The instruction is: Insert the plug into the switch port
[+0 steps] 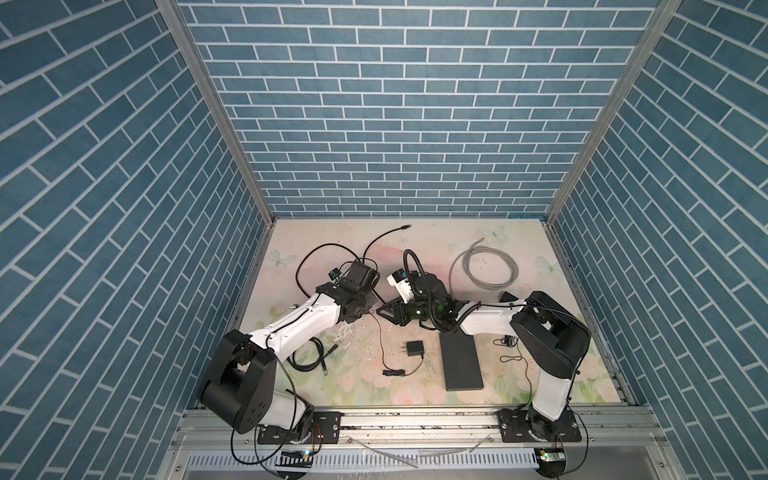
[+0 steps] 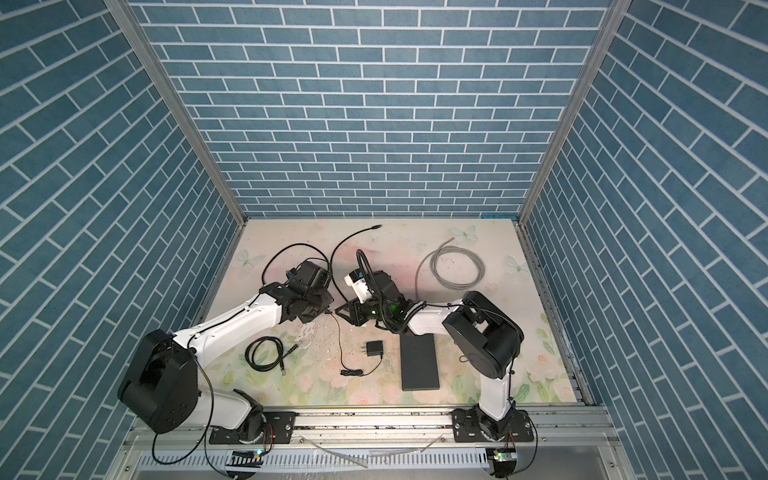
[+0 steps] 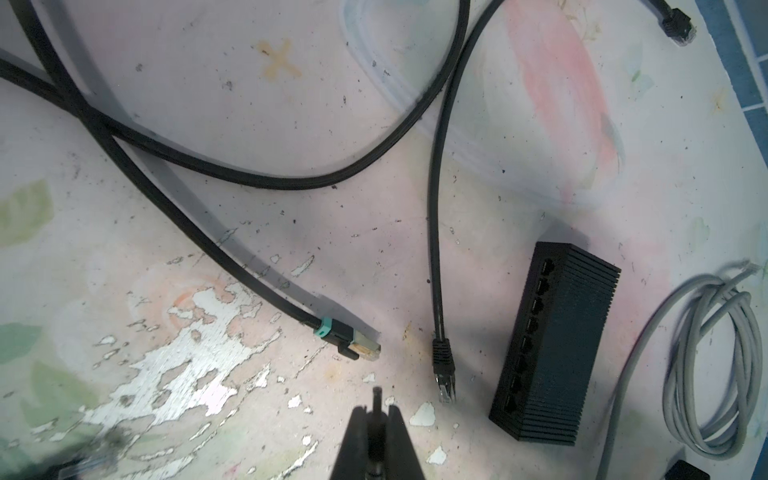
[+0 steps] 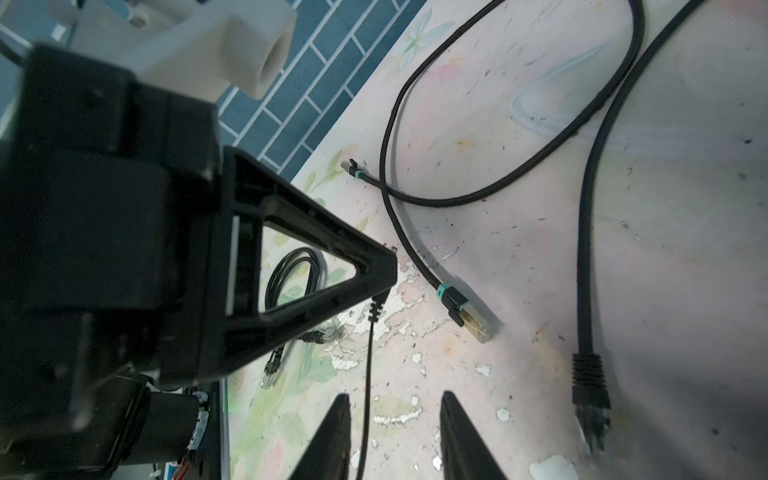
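Two grippers sit nose to nose near the middle of the surface [image 1: 357,390], and I'd call the job under half done. The left gripper [image 3: 376,411] is pressed together on the plug [image 3: 376,392], a small barrel type w/ its tip poking past the fingertips, so the pick-up part is done. Its thin lead [image 4: 368,374] drops from the strain relief and passes btwn the jaws of the right gripper [image 4: 395,397]. Those jaws stand spread either side of the lead, pinching nothing as far as I can see. In a top view the lead trails toward the front edge to the power adapter [image 1: 414,348]. The switch [image 3: 557,353] is a ridged black box w/ a row of ports down one face. It lies just beside the grey cable coil [image 3: 706,365], which sits toward the back right corner. In both top views the right arm [image 1: 486,322] seems to cover the switch, so I can't pick it out there. Plug and switch are apart, nothing seated. Left to do, I'd say: carry the plug over, line it up w/ the proper socket, push home. Which socket takes a barrel plug I can't tell. A flat dark box [image 1: 461,361] sits by the front edge, prob. unrelated.
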Controlling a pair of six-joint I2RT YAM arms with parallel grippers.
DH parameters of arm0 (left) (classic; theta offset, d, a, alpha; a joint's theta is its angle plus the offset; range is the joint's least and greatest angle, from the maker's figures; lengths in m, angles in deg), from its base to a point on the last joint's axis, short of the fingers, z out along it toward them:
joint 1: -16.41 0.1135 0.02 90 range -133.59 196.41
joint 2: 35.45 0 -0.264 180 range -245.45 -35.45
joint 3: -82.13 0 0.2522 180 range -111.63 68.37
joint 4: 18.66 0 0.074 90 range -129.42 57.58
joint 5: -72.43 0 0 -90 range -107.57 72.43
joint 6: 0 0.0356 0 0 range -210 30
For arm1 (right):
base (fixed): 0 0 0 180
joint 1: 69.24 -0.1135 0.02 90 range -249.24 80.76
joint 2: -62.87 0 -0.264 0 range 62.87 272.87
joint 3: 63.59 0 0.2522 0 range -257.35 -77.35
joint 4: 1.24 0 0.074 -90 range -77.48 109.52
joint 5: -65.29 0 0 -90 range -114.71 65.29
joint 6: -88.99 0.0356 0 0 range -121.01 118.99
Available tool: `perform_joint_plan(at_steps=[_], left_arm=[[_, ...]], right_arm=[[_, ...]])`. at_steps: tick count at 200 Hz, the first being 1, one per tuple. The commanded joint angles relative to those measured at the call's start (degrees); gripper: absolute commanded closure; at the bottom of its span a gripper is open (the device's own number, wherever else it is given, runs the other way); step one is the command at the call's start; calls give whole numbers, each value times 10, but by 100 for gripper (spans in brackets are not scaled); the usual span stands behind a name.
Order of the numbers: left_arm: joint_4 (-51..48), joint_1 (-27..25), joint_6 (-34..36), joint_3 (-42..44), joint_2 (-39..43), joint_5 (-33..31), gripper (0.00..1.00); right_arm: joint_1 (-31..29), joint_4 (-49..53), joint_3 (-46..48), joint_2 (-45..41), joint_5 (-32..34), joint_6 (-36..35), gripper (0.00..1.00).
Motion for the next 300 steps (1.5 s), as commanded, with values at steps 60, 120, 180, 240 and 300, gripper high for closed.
perform_joint_plan(at_steps=[60,120,180,240,300], left_arm=[[-16,-3,9,-20,3,8,99],[-19,-2,8,-23,3,5,100],[-11,-2,1,-20,5,15,100],[-18,-2,-4,-19,14,10,100],[-17,-3,-10,-18,16,12,100]], right_arm=[[-18,-81,-22,47,-18,37,72],[-23,-91,-34,49,-31,42,74],[-29,-78,-53,55,-17,43,82],[-30,-73,-52,54,-13,43,90],[-30,-73,-59,62,-15,48,84]])
